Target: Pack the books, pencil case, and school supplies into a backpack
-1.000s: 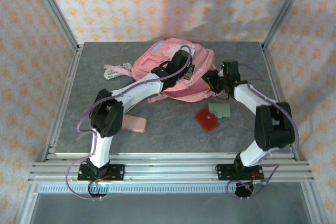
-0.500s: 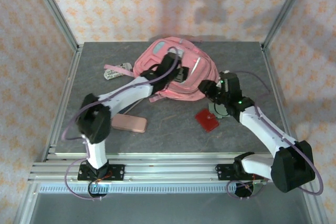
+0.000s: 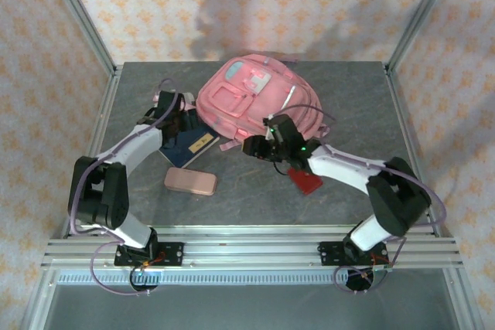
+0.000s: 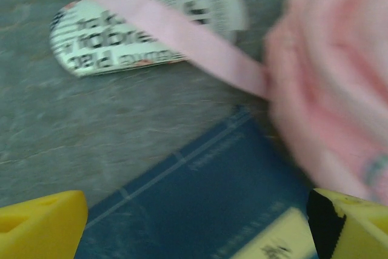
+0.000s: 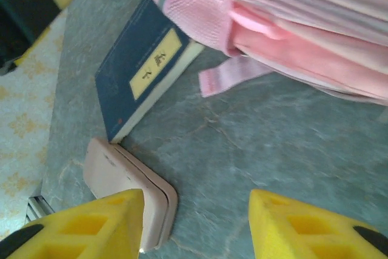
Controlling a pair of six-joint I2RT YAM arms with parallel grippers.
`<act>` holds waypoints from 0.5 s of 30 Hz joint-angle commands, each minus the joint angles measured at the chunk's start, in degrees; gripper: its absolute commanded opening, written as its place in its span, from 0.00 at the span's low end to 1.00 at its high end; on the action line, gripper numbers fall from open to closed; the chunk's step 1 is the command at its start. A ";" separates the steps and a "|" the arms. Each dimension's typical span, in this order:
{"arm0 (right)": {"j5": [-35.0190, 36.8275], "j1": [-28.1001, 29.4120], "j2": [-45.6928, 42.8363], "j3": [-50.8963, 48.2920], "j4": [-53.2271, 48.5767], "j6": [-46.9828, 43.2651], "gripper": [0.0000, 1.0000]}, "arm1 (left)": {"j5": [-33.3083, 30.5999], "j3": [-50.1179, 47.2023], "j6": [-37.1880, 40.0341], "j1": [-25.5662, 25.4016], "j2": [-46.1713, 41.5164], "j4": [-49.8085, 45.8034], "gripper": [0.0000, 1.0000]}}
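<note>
Two grippers: both stand with their jaws apart, and neither clasps anything.
Left gripper (image 4: 194, 225): its yellow fingertips sit wide apart at the bottom corners of the left wrist view, above the navy book. From the top camera it is just off the backpack's left side.
Navy book (image 4: 200, 192): it lies flat on the grey table (image 3: 348, 90), directly below and between the left fingertips, with its yellow label facing up.
Right gripper (image 5: 194, 222): its fingers are parted with bare table between them. From the top camera it sits just in front of the backpack's near edge.
Pencil case (image 5: 130, 192): pink and flat, it lies partly behind the finger at the lower left of the right wrist view. It is touching or just short of the book's near corner.
Backpack (image 3: 255, 98): pink, it lies front pockets up at the far middle of the table. Its edge is against or over the book's far end; which cannot be told.
Red pad (image 3: 307, 181): it is on the table, partly hidden under the right forearm, on the near side of that gripper.
Pink strap (image 4: 176, 34): it runs from the backpack across a white printed item (image 4: 109, 47) beyond the book.
</note>
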 commanded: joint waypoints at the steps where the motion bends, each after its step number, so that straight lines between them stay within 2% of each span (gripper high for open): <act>1: -1.07 1.49 5.63 5.43 3.14 -0.42 0.48 | 2.58 -0.19 -1.40 3.02 3.25 0.36 0.95; 5: -2.55 3.12 13.51 11.78 3.02 0.19 0.48 | 4.34 1.22 -1.56 5.51 7.65 0.80 0.95; 15: -5.93 4.55 29.36 25.72 0.43 3.50 0.46 | 11.20 5.61 1.34 7.48 15.43 -1.44 0.93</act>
